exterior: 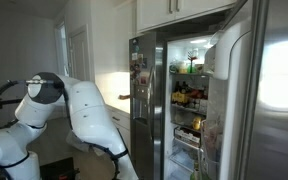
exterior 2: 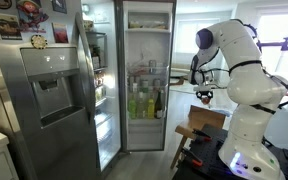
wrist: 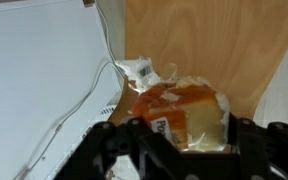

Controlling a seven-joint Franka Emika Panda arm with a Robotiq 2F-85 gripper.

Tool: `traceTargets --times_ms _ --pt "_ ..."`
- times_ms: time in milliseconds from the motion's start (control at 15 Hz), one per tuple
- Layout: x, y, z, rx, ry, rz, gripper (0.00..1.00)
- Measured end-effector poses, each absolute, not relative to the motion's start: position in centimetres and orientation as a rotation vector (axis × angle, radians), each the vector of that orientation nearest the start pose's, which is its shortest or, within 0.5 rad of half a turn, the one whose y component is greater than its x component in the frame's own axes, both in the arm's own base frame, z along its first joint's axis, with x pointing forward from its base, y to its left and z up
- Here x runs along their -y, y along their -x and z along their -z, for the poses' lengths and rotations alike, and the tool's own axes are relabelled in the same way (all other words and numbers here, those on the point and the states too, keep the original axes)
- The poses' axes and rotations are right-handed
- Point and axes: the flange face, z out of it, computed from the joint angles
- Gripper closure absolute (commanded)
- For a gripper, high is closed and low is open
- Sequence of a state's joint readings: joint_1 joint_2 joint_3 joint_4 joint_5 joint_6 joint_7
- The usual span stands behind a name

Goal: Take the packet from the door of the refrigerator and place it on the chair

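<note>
Seemingly the gripper [wrist: 187, 130] clasps the packet [wrist: 179, 105] (jaws wide) over the bare wooden chair [wrist: 204, 40], near its edge.

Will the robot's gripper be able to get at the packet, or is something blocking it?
Probably yes. In the wrist view the packet lies right between the fingers of the gripper, over a wooden surface, with nothing in between. Whether the fingers already squeeze the packet is unclear.

Chair [exterior 2: 206, 118]: wood, light brown, by robot base. Seat in wrist view: plain grain.
- Packet [wrist: 184, 112]: 1 pc, clear wrap, orange contents, white barcode label. Contact w/ seat can't be confirmed.
- Cable [wrist: 94, 75]: white, thin, runs along seat's edge over adj. white surface [wrist: 34, 80].
</note>
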State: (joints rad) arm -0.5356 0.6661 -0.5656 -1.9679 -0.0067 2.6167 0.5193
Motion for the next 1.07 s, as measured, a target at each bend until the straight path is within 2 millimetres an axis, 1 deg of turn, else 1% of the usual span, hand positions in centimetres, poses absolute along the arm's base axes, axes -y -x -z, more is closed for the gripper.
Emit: traceTargets --times_ms 400,800,1067 --pt "55.5 -29.2 -15.0 -2.403 2.531 -0.079 0.64" --pt "56.4 -29.5 -12.7 -2.339 2.561 -0.1 0.64" --pt "57.7 -29.1 -11.3 -2.276 2.594 -0.106 0.64"
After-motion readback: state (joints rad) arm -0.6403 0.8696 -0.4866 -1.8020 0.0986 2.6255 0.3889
